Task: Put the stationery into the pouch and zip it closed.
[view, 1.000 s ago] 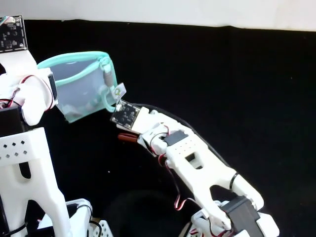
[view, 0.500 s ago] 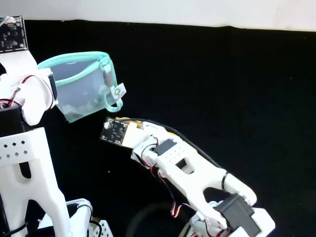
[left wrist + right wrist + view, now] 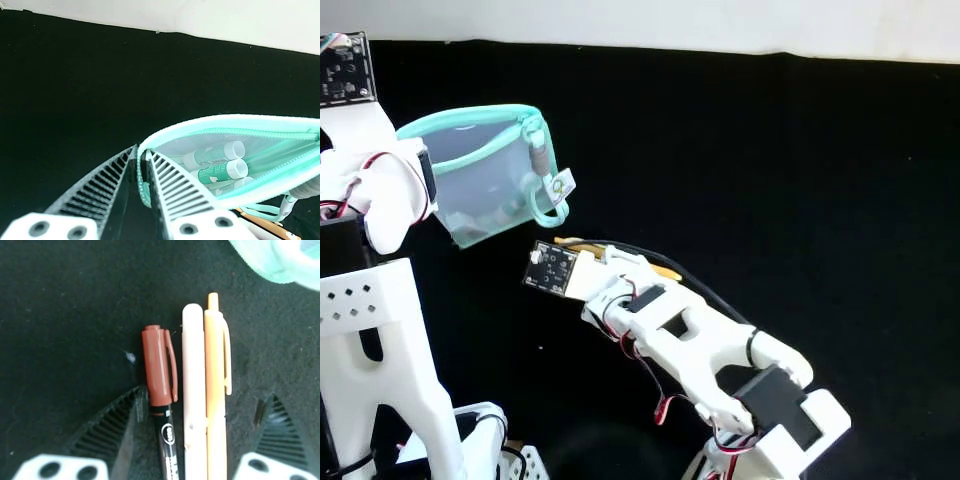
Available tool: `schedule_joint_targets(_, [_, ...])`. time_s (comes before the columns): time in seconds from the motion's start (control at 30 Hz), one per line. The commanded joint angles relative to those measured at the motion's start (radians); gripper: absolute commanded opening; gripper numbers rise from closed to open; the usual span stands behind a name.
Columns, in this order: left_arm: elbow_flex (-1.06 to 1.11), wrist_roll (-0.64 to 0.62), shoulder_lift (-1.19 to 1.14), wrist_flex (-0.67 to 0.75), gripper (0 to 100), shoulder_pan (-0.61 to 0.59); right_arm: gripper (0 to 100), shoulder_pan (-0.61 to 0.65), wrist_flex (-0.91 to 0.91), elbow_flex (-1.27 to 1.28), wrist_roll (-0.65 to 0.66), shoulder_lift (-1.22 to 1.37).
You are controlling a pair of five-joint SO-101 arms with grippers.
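Currently: pouch (image 3: 485,185) is held off the table (image 3: 770,150) at the upper left of the high view, mouth unzipped. Left gripper (image 3: 142,167) is clamped on the teal rim at one end of the opening. Several white-capped tubes (image 3: 215,156) already lie inside.

Right gripper (image 3: 206,395) sits low at the lower centre of the high view, jaws spread wide and holding nothing. It straddles three pens lying side by side on the table: brown-capped marker (image 3: 158,367), pale pen (image 3: 193,370), orange pen (image 3: 216,365). Pale and orange touch along their length; the marker lies just beside them.

Handling, judged: pens are light, stiff, smooth plastic barrels, likely to roll or slip from a loose pinch. Take hold across the barrel near mid-length, not at cap or clip. Closing on all three at once risks one squirting out. Pouch looks like soft mesh fabric, so the mouth may sag; the rim grip has to keep it open.
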State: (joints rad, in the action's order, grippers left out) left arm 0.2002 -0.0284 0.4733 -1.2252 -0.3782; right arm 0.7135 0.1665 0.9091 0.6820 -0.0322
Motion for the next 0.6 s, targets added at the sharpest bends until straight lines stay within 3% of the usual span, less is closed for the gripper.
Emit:
schedule_joint_targets(0.0, [0.01, -0.009, -0.044, -0.029, 1, -0.005, 33.7, 0.007, -0.022, -0.008, -0.006, -0.002])
schedule_joint_targets(0.1, [0.01, -0.009, -0.044, -0.029, 1, -0.007, 28.2, 0.007, -0.022, -0.008, -0.005, -0.002])
schedule_joint_targets(0.3, [0.01, -0.009, -0.044, -0.029, 1, -0.007, 1.5, 0.007, -0.021, -0.008, -0.003, -0.004])
schedule_joint_targets(0.57, [0.01, -0.009, -0.044, -0.031, 1, -0.007, 0.8, 0.007, -0.021, -0.008, -0.006, -0.005])
